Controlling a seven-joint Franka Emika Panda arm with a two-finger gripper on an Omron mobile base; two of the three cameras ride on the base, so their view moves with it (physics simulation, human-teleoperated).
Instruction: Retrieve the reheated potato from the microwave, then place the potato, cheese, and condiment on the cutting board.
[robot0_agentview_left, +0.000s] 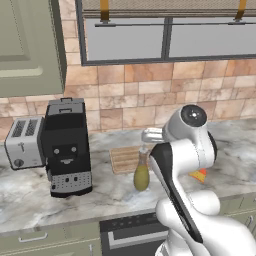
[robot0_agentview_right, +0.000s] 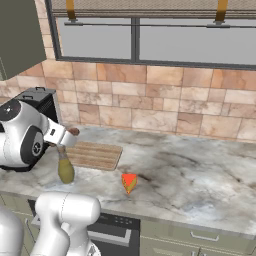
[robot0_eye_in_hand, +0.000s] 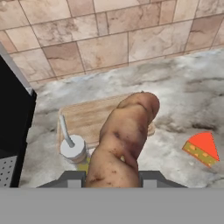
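Pincer (robot0_eye_in_hand: 112, 178) clenched on the potato (robot0_eye_in_hand: 124, 138), above the bench (robot0_agentview_right: 200, 170). Cutting board (robot0_agentview_right: 92, 154) lies beneath at twelve o'clock; condiment (robot0_agentview_right: 65, 169) (cap up) stands at seven o'clock of it, cheese (robot0_agentview_right: 129, 182) at four o'clock.

Your white arm reaches forward over the counter, elbow bent high. Your gripper (robot0_eye_in_hand: 113, 180) is clamped around the potato (robot0_eye_in_hand: 124, 138), which juts out from between its fingertips.
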